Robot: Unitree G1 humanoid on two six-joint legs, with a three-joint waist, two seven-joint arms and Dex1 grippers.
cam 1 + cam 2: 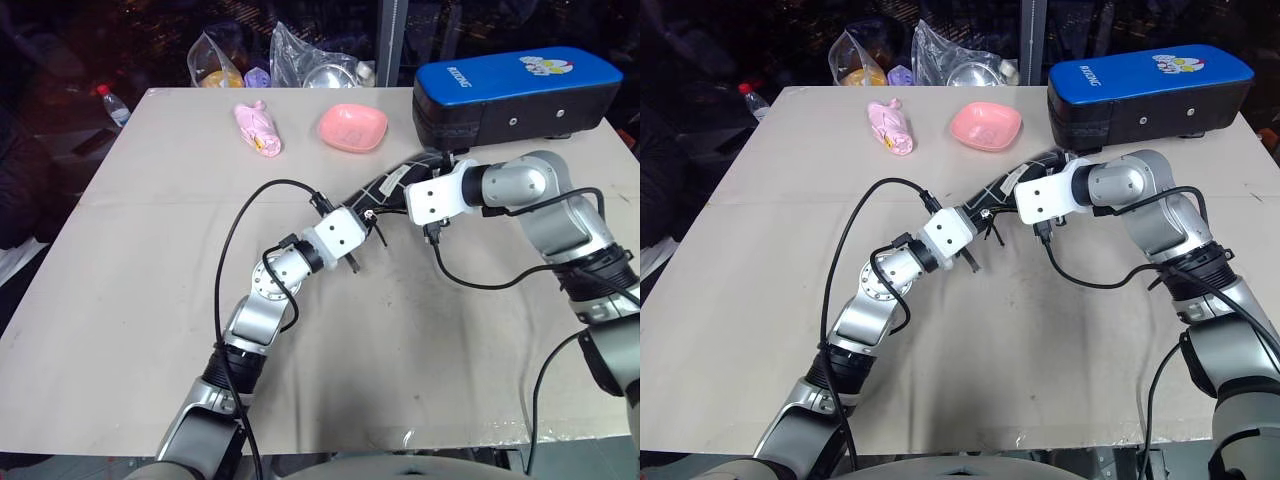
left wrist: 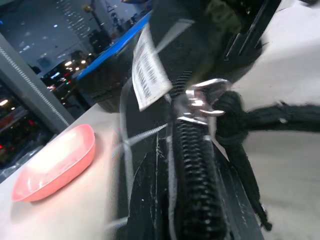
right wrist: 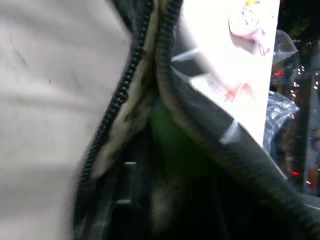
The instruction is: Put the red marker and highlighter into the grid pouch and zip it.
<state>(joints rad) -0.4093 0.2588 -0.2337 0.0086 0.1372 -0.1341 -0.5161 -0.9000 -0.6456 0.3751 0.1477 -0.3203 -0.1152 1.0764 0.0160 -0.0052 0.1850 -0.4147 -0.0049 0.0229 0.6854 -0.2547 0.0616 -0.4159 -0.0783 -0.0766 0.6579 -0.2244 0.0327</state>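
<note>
Pouch status for you: the flat black fabric grid pouch with white grid lines (image 1: 400,182) is held up off the beige table (image 1: 150,300) between both arms, in front of the big blue-topped black case (image 1: 515,85). Left gripper (image 1: 372,215) is pressed together on the pouch's near end, presumably to anchor it so the mouth stays taut. Left wrist view shows the white label (image 2: 150,70), zipper teeth (image 2: 192,180) and metal slider with a black cord pull (image 2: 240,120).

Right gripper (image 1: 1040,170) sits at the pouch's open mouth; you can't tell its finger spread from these frames.

Contents: right wrist view looks into the unzipped opening with beige lining, and a green blur inside reads as the stubby light-green highlighter (image 3: 175,140). Red marker: can't confirm it's inside.

Pink bowl (image 1: 352,127) looks empty. Zipping not yet done.
</note>
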